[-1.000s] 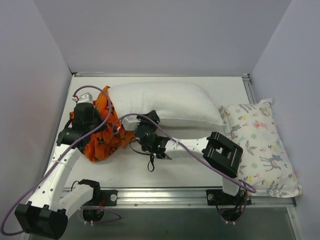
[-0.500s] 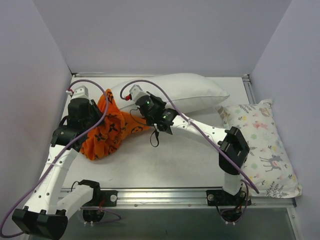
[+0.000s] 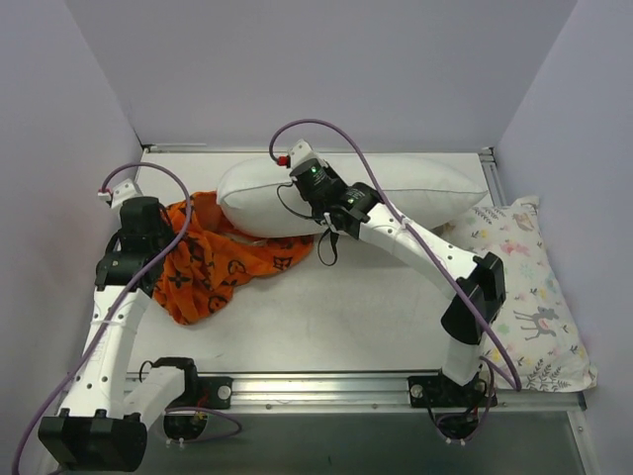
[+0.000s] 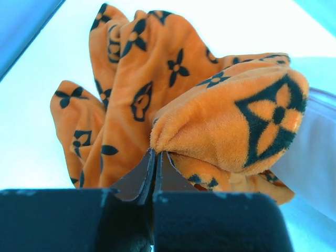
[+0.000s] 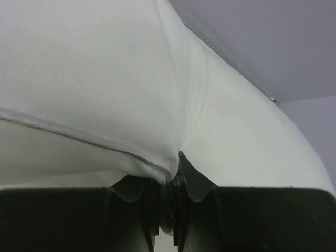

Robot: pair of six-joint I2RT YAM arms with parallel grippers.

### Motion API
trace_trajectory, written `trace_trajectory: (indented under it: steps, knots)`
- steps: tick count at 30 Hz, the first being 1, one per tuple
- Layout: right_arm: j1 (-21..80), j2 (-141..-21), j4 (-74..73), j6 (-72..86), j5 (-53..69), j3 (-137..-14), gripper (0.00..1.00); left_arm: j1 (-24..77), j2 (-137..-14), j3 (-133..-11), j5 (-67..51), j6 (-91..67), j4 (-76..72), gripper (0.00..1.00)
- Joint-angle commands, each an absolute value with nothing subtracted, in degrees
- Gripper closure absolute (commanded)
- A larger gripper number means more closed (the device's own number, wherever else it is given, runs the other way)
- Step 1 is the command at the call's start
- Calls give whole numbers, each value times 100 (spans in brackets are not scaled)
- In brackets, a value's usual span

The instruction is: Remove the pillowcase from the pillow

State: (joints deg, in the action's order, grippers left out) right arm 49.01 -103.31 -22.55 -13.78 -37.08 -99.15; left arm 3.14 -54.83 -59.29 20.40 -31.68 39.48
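Wide white table, and across its back lies the big plain white pillow, lifted a little at its near-left part. It looks bare from end to end.

Off at the right edge sits the pastel animal-print pillow, out of the play and touched by nobody.

Down at the left is the orange pillowcase, black flowers and stars all over it. It is crumpled in a loose heap on the table, and its right-hand edge runs up against the white pillow's near-left corner. Whether a fold is tucked under that corner, I can't tell from above.

The left gripper is pinched tight on a bunched fold of the orange plush, with the fabric bulging above the fingertips. The right gripper is clamped on the white pillow's seamed edge, the cloth puckering into the closed jaws.

So this reads as the final separation, each arm holding its own piece. By my judgement the next move is to draw the two apart, cover towards the left wall and pillow held back, then let go of both. Both grips must hold until then, and the thin pinch on the pillow's seam is the one that could slip.
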Motion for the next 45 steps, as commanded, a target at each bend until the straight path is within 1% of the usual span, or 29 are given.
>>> trace_trajectory:
  steps: [1, 4, 9, 13, 18, 23, 26, 28, 29, 31, 32, 33, 34, 35, 36, 37, 38, 39, 40, 41, 42, 45]
  knots:
    - [4773, -9677, -2373, -784, -3604, -10598, 100, 167, -5633, -5862, 2092, -3375, 3613, 100]
    - [4676, -9677, -2619, -537, -3218, -11081, 100, 36, -5827, -5950, 2215, -3445, 3577, 100]
    - [4483, -9668, -2804, -1, -2455, -11636, 100, -1000, -5880, -6134, 1680, -3595, 3402, 100]
    - [4403, -9651, -2821, 369, -2207, -11988, 100, -1370, -5941, -6424, 1547, -3525, 3410, 100]
    - [4403, -9475, -2760, 1061, -2101, -12435, 100, -1415, -6240, -6530, 1143, -3454, 3244, 100]
    - [4386, -9562, -2760, 2038, -2136, -12849, 100, -1398, -6460, -6056, 424, -3524, 2743, 100]
    - [4290, -9738, -2760, 2731, -2144, -13034, 100, -1319, -6469, -5810, 247, -3516, 2549, 99]
    - [4132, -9835, -2751, 3109, -2040, -13017, 100, -1143, -6477, -5757, 158, -3420, 2496, 92]
    - [3870, -9870, -2751, 3642, -1909, -12921, 100, -1073, -6469, -5713, 167, -3393, 2487, 89]
    - [3517, -10002, -2716, 4172, -1241, -12701, 100, -880, -6451, -5678, 97, -3288, 2479, 83]
    - [3359, -10045, -2690, 4619, -987, -12387, 100, -827, -6434, -5660, 88, -3270, 2479, 81]
    - [3018, -10142, -2620, 4841, -497, -12166, 100, -757, -6425, -5617, 70, -3261, 2487, 80]
    - [2884, -10177, -2497, 4999, -188, -11929, 100, -625, -6407, -5590, 79, -3261, 2479, 80]
    - [2744, -10186, -2209, 5140, -45, -11596, 100, -537, -6372, -5564, 79, -3252, 2470, 78]
    - [2559, -10152, -1997, 5385, 200, -10905, 100, -458, -6346, -5503, 79, -3252, 2444, 77]
    - [2471, -10125, -1725, 5449, 568, -10490, 100, -240, -6346, -5485, 114, -3235, 2426, 76]
    - [2409, -10116, -1444, 5484, 667, -10216, 100, -142, -6337, -5467, 149, -3234, 2426, 75]
    - [2365, -10108, -1337, 5406, 764, -9734, 100, -62, -6320, -5449, 158, -3226, 2426, 71]
    - [2329, -10099, -1266, 5327, 817, -9547, 100, -44, -6302, -5397, 167, -3226, 2400, 69]
    - [2320, -10090, -1187, 5257, 843, -9371, 100, 234, -6276, -5370, 184, -3226, 2382, 67]
    - [2312, -10020, -1100, 5186, 887, -8908, 100, 307, -6249, -5353, 185, -3217, 2373, 62]
    - [2294, -9775, -739, 4975, 975, -8203, 100, 544, -6065, -5247, 193, -3199, 2311, 52]
